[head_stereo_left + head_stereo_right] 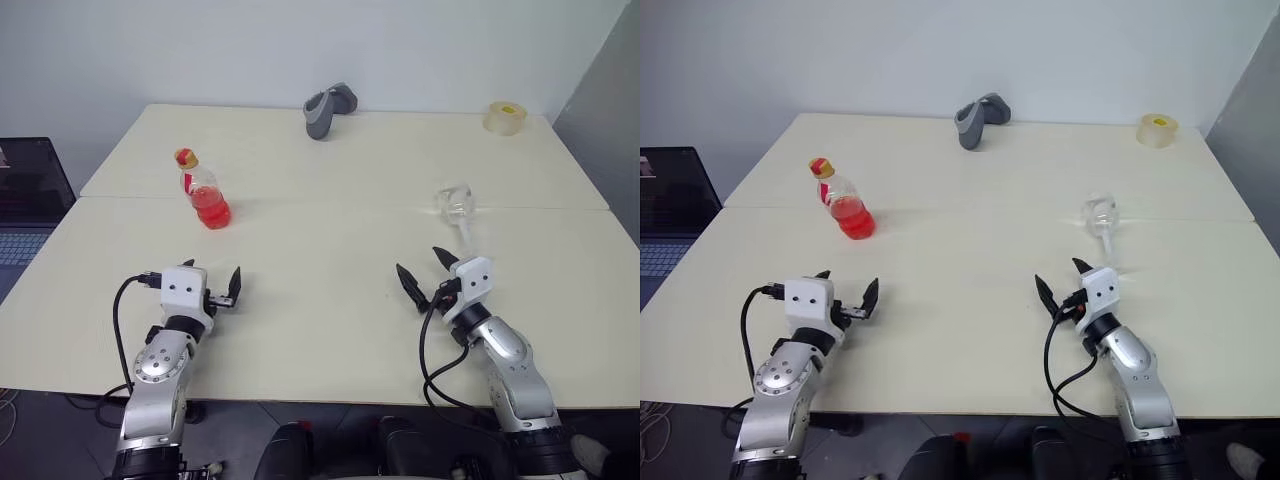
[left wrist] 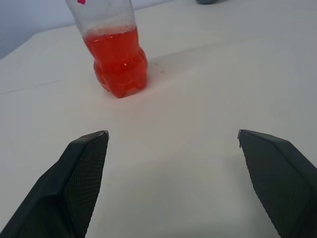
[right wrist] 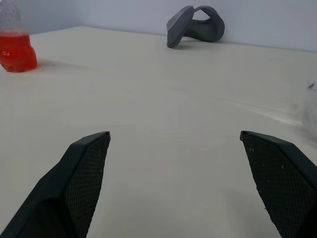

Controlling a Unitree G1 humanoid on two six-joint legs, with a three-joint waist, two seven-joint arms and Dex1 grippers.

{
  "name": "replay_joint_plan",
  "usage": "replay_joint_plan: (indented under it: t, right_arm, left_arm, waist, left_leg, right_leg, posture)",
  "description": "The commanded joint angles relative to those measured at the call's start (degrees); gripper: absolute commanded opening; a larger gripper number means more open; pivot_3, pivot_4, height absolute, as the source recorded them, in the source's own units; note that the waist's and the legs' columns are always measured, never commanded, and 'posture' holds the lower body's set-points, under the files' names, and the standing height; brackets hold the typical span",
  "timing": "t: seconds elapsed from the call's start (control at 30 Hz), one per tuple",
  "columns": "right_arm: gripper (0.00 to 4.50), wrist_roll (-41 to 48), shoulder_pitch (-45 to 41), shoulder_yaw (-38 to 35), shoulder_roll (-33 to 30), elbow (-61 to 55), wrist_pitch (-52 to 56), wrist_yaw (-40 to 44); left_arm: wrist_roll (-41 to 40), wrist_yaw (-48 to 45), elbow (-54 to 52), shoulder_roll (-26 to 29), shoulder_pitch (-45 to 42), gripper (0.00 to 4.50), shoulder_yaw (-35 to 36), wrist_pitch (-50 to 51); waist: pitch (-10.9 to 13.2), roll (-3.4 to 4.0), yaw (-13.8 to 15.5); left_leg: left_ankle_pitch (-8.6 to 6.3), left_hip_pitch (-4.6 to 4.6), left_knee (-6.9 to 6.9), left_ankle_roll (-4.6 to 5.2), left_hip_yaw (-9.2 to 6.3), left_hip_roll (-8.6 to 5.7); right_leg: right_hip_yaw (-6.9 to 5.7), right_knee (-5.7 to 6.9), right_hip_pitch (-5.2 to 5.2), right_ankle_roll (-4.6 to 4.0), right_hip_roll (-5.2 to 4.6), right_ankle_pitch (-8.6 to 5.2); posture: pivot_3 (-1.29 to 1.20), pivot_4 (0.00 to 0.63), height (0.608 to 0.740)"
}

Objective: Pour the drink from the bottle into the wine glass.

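The bottle (image 1: 202, 189) stands ahead of the left fingers (image 1: 233, 287) (both pairs spread wide, empty).

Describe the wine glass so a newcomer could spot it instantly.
On the pale cream table, look to the robot's right side, just beyond the open right gripper. There stands the clear colourless stemmed wine glass, empty. Unlike the small clear plastic bottle, it has a thin stem.
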Motion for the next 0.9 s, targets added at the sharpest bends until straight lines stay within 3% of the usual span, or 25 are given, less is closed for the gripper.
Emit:
replay_joint_plan:
  t: [0.03, 0.37, 0.9]
  right_arm:
    - [4.50, 0.60, 0.07, -0.81, -0.33, -2.16, -0.37, 0.18]
    - [4.50, 0.38, -1.13, 2.93, -4.14, -4.07, -0.74, 7.17]
    - [4.50, 9.39, -11.46, 5.89, -8.07, -8.92, 12.90, 19.10]
  left_arm:
    - [0.46, -0.56, -1.00, 0.45, 0.01, 4.49, -0.48, -2.03]
    - [0.12, 0.97, 0.70, -0.22, -0.94, 4.49, 1.73, -3.74]
    - [-1.26, 6.20, 8.94, -0.94, -11.22, 4.49, 3.84, -0.62]
  waist:
    - [0.00, 0.00, 0.00]
    - [0.00, 0.00, 0.00]
    - [0.00, -0.01, 0.11]
  left_leg:
    - [0.00, 0.00, 0.00, 0.00, 0.00, 0.00]
    - [0.00, 0.01, 0.00, 0.00, 0.01, 0.00]
    - [0.00, -0.02, 0.05, 0.00, -0.06, -0.02]
  right_leg:
    - [0.00, 0.00, 0.00, 0.00, 0.00, 0.00]
    - [0.00, -0.01, 0.00, 0.00, 0.00, 0.00]
    - [-0.05, -0.02, 0.03, 0.00, 0.00, 0.00]
  posture:
    - [0.00, 0.150, 0.740]
    - [0.00, 0.150, 0.740]
    - [0.00, 0.150, 0.740]
